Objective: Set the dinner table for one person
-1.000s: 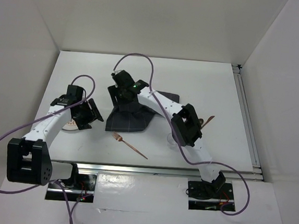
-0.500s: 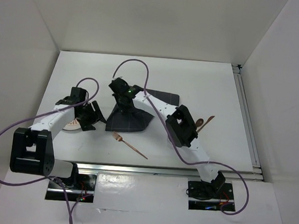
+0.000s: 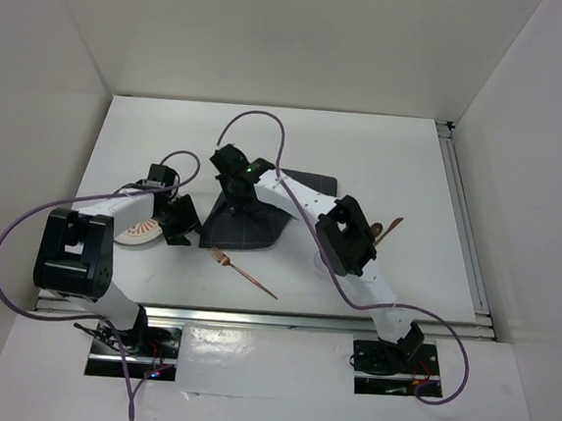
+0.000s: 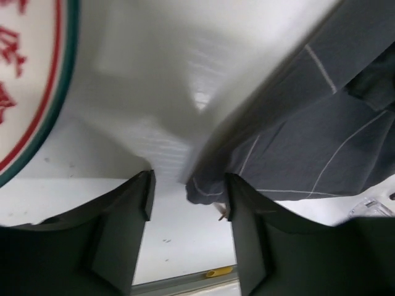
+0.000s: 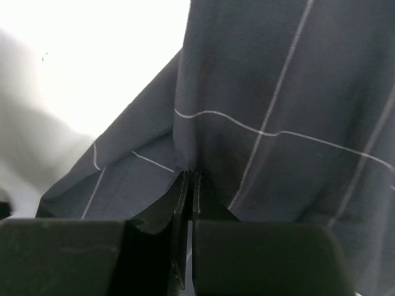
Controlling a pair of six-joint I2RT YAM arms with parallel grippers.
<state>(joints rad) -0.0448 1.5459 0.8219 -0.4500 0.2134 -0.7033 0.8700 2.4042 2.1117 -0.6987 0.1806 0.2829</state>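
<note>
The dinner table (image 3: 385,151) carries a dark grey checked cloth (image 3: 252,226), rumpled at its middle. My right gripper (image 3: 232,190) presses down on the cloth's far part and is shut on a pinched fold of it (image 5: 188,176). Left of the cloth, my left gripper (image 3: 185,226) hangs low and open. In the left wrist view the cloth's near left corner (image 4: 207,187) lies between its fingertips (image 4: 145,192), touching neither that I can see. A white plate (image 3: 139,230) with a red and green rim (image 4: 37,92) sits just left, partly under the left arm.
A copper fork (image 3: 243,269) lies in front of the cloth, its tip showing by the left gripper's right finger (image 4: 221,216). A copper spoon (image 3: 390,230) lies at the right. A clear glass (image 4: 372,206) stands near the right arm. The metal rail (image 3: 281,319) borders the near edge.
The right gripper has closed onto a fold of the cloth. The left arm has swung right and down, past the plate, up to the cloth's left corner, its jaws narrowing a little.
</note>
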